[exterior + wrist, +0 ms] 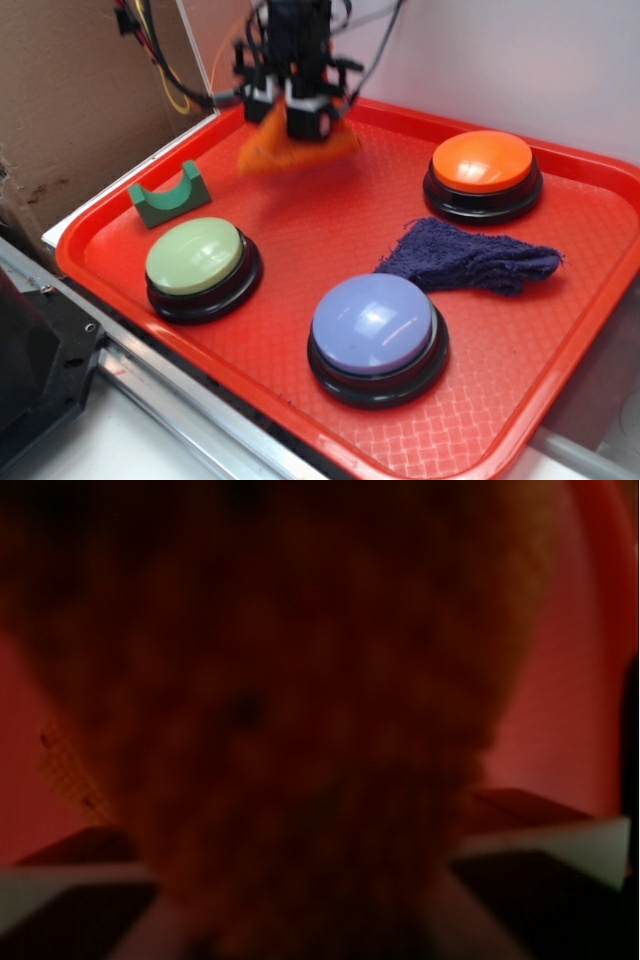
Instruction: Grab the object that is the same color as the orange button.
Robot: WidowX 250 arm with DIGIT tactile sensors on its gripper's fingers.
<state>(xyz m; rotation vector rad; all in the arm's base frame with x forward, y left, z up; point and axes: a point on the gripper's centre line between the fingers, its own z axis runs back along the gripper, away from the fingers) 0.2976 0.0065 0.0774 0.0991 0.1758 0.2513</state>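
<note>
Tray (600,330): red plastic, textured floor, raised rim; carries all items below.

Tool (305,118): black, at the tray's far left part, blurred in the exterior view. Closed on the orange knitted cloth (292,148), which hangs from it, spreading out beneath the fingers. Whether the cloth's lower edge touches the tray floor cannot be told. In the wrist view the cloth (300,730) fills nearly the whole frame, dim and out of focus, narrowing toward the bottom between two pale finger surfaces (60,895).

Orange button (482,162): glossy dome on black base, far right of the tray, well apart from the cloth.

Pale green button (195,255): dome on black base, near left.

Lavender-blue button (372,322): dome on black base, near centre.

Dark purple fuzzy cloth (465,258): lying flat between the orange and lavender-blue buttons, just beside the latter.

Green block (168,196): half-round notch in its top, left edge of the tray, behind the pale green button.

Cables (165,60): black, red and yellow, upper left.
</note>
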